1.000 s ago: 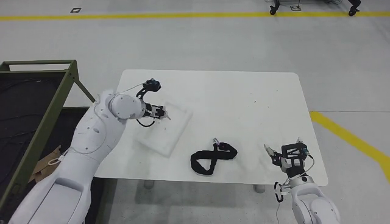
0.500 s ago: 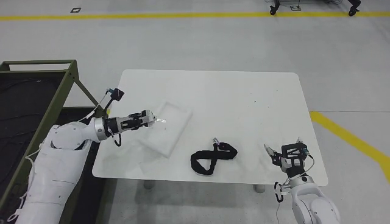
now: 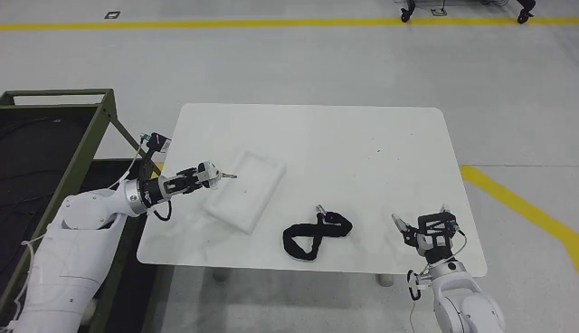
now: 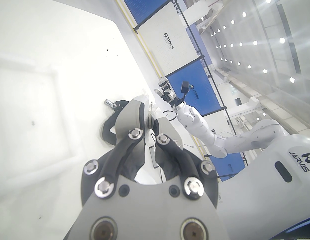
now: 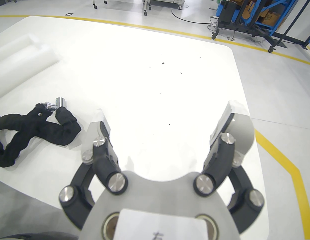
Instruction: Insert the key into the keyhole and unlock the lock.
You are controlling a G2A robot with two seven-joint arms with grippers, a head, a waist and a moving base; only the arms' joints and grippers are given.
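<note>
A black fabric-covered cable lock lies near the table's front edge, its metal lock cylinder pointing toward the far side. The lock and cylinder also appear in the right wrist view. My left gripper hovers over the left end of a white foam tray, shut on a small metal key whose tip points toward the table's middle. In the left wrist view the thin key is pinched between the fingers of the left gripper. My right gripper stands open at the front right corner, empty.
The white table has bare surface between the lock and the right gripper. A dark green framed cart stands beside the table's left edge. The foam tray lies beyond the lock.
The left arm has drawn back toward the table's left edge and risen, carrying the key a little leftward over the tray. The right arm and the lock have not moved.
</note>
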